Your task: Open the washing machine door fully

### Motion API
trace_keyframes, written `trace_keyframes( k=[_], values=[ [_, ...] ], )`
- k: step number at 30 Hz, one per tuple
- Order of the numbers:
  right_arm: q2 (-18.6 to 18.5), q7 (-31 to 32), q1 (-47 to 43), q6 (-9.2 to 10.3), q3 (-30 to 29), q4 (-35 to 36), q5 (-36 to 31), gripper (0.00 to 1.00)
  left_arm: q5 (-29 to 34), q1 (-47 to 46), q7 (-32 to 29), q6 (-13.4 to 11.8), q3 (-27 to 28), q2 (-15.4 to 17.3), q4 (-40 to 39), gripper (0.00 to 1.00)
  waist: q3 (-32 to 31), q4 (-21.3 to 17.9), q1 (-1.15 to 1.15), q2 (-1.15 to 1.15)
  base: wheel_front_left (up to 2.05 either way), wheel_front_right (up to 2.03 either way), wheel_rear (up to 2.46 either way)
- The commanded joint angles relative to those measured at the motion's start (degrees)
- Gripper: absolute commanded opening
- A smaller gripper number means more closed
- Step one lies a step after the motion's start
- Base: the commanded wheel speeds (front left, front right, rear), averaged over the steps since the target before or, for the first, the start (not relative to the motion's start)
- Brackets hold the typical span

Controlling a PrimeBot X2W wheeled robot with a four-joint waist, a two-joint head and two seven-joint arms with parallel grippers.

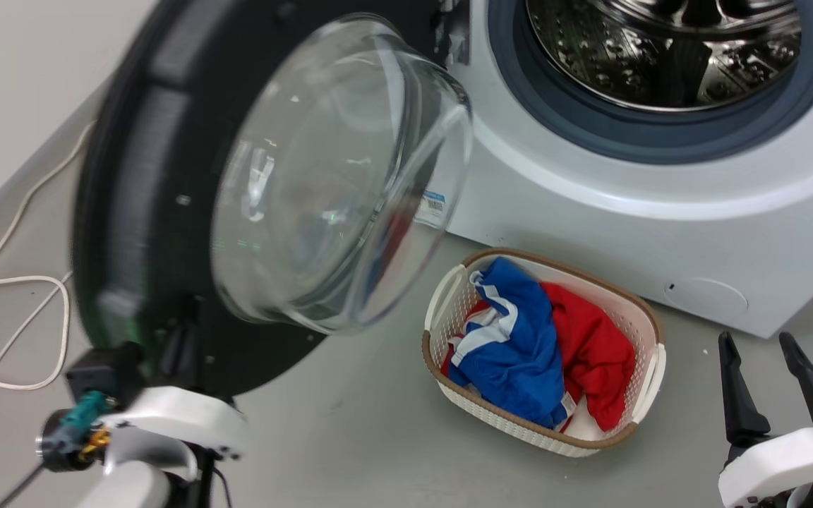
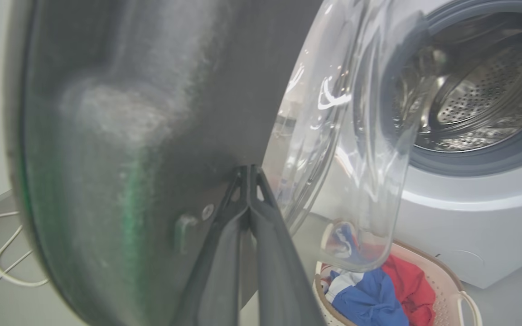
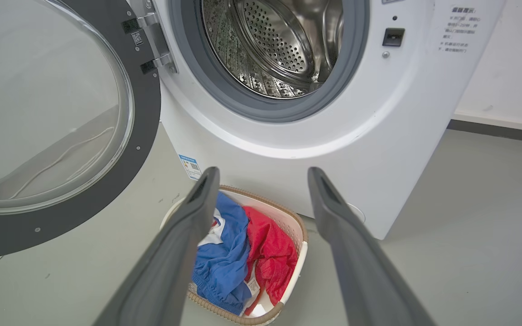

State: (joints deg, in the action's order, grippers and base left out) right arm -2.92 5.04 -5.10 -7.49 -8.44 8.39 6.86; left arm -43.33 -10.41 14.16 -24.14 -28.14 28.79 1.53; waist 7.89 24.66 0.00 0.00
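The left gripper (image 2: 248, 174), its jaws pressed together, is touching the washing machine door (image 1: 131, 183); the right gripper (image 3: 263, 174) is hovering with jaws spread.

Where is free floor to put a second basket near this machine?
Best: the bare floor right of the washing machine, up to the wall. A smaller patch: between the laundry basket and the right gripper. Crowded: under the washing machine door, and left of it, where a white cable lies.

Smooth grey floor (image 1: 350, 437) meets a pale wall (image 1: 11, 85).
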Motion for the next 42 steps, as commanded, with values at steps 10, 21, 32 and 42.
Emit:
trace_keyframes(
  k=[10, 21, 32, 42],
  values=[
    [-0.2, 1.0, 2.4, -0.01, -0.3, 1.5, -1.0, 1.0, -1.5, -2.5, 1.1, 3.1, 11.8, 0.5, 7.7, 0.0, 4.0, -3.6, 0.0, 0.0, 0.0, 0.0, 0.0],
    [-0.2, -0.2, 2.9, -0.01, -0.3, -0.1, -0.5, 1.0, 2.3, 0.5, 1.0, 5.8, 19.6, -2.3, 9.9, 0.0, 3.1, -4.7, 0.0, 0.0, 0.0, 0.0, 0.0],
    [0.0, -3.1, 1.1, -0.01, 1.3, -3.4, 0.9, 1.0, 8.1, 10.3, 1.0, 4.6, 18.3, -6.5, 2.7, 0.0, -3.4, -5.8, 0.0, 0.0, 0.0, 0.0, 0.0],
    [0.0, -4.3, -0.8, -0.01, 2.3, -4.9, 2.4, 1.0, 11.9, 15.2, -3.5, 4.8, 11.1, -5.5, -5.6, 0.0, -7.3, -9.1, 0.0, 0.0, 0.0, 0.0, 0.0]
  ],
)
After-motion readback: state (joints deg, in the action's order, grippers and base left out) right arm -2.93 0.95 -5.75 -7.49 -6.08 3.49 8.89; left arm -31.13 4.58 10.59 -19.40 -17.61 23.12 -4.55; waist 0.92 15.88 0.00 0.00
